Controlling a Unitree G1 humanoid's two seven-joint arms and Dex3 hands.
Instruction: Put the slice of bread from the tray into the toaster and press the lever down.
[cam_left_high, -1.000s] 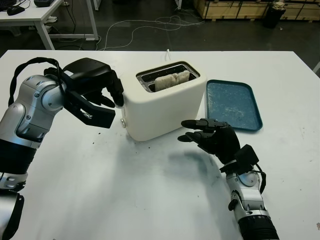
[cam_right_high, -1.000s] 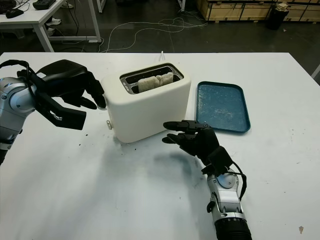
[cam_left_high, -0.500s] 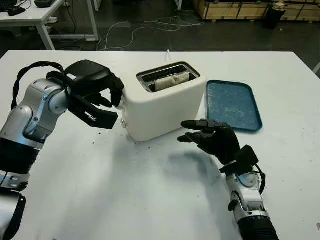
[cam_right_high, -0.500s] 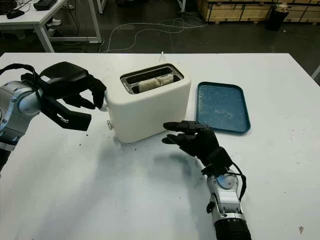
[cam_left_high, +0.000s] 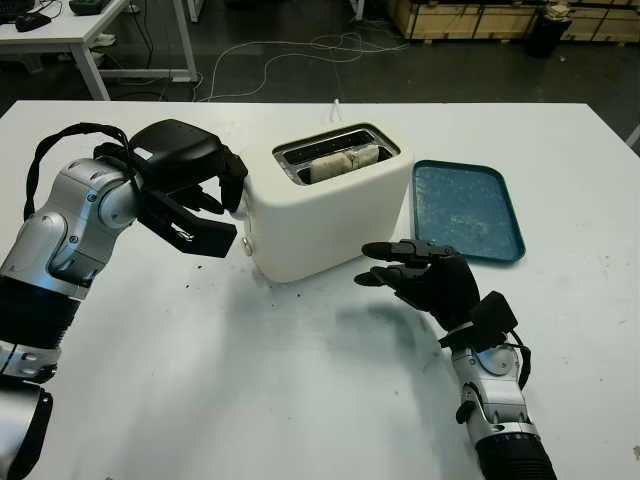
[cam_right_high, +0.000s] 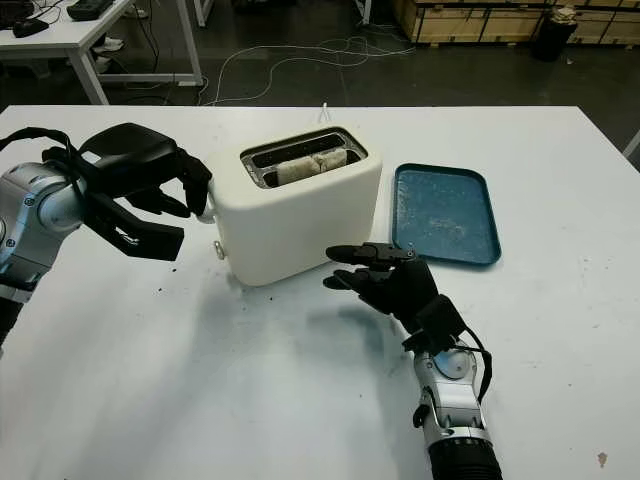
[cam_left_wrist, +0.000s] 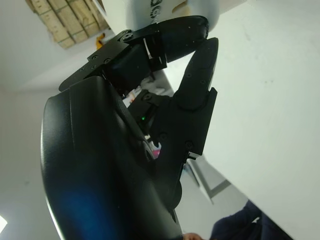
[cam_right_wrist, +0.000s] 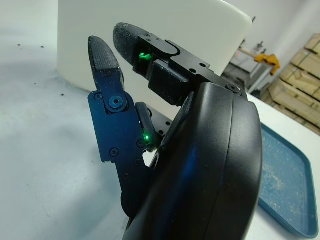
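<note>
Slice of pale bread (cam_left_high: 340, 160) sits low in white plastic toaster (cam_left_high: 325, 205) slot; left hand (cam_left_high: 205, 190), fingers curled, presses its end; right hand (cam_left_high: 415, 275) open near its front; blue tray (cam_left_high: 468, 210) on white bench (cam_left_high: 250, 380)

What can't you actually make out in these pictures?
- The toaster lever: the left hand covers that end in both eye views.
- How deep the bread sits: the slot hides its lower part.
</note>
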